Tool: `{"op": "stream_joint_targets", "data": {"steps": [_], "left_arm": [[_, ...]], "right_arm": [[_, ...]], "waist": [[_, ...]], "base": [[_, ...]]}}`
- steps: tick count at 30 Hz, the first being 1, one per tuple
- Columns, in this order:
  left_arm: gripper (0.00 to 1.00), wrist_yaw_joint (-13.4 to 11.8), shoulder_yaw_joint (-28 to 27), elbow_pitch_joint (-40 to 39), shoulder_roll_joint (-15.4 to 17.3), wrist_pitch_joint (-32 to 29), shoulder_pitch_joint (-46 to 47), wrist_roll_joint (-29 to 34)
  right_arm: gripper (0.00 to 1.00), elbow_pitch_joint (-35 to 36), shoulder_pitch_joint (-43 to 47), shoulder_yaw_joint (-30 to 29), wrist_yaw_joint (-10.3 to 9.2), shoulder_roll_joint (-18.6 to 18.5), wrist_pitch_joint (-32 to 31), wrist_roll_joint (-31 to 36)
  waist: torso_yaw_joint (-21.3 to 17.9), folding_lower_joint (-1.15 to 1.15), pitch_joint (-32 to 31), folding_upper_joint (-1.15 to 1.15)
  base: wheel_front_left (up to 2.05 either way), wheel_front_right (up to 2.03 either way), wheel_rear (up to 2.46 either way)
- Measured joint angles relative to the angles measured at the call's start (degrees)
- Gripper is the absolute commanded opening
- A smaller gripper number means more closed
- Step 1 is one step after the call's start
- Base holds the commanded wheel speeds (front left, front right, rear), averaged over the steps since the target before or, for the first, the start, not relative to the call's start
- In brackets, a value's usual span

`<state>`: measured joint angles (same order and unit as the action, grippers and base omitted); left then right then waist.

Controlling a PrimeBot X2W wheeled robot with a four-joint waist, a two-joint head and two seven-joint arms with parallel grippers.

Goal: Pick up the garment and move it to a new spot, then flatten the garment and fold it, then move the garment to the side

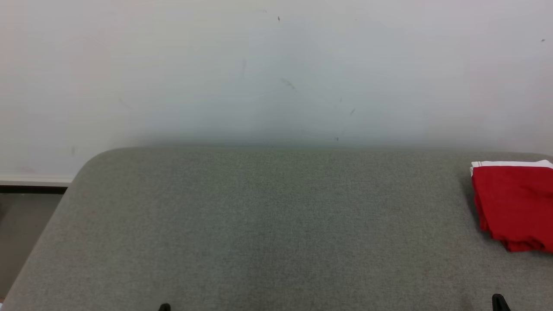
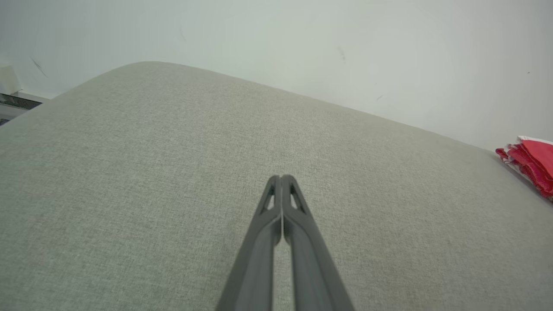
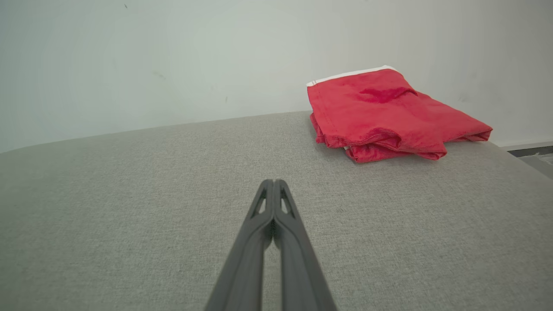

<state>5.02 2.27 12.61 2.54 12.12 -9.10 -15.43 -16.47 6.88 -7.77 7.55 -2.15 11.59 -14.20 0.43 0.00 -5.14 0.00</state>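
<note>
Folded red cloth garment with a white edge (image 1: 514, 203): lay at the right end of the grey fabric-covered tabletop (image 1: 276, 224), near the white wall (image 1: 276, 69).
Left pincer (image 2: 281, 177): fingers pressed together, empty, over bare fabric.
Right pincer (image 3: 273, 181): fingers pressed together, empty, apart from the garment.

No legible text or labels

Grey table (image 1: 259, 224) gives open passage from nine through one o'clock. Folded red garment (image 1: 514, 203) obstructs at two o'clock. The wall (image 1: 276, 73) bounds twelve o'clock.
</note>
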Motion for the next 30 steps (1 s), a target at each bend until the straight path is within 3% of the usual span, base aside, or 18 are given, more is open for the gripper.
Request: {"op": "stream_joint_targets", "data": {"steps": [30], "left_arm": [[0.00,0.85,-3.24,0.41,0.00,-6.84,5.59,-28.61]], "right_arm": [[0.00,1.18,-4.56,0.65,0.00,-0.07,-6.54,-28.99]], "waist": [[-0.12,0.00,1.38,0.00]], "base": [[0.00,0.00,0.00]]}}
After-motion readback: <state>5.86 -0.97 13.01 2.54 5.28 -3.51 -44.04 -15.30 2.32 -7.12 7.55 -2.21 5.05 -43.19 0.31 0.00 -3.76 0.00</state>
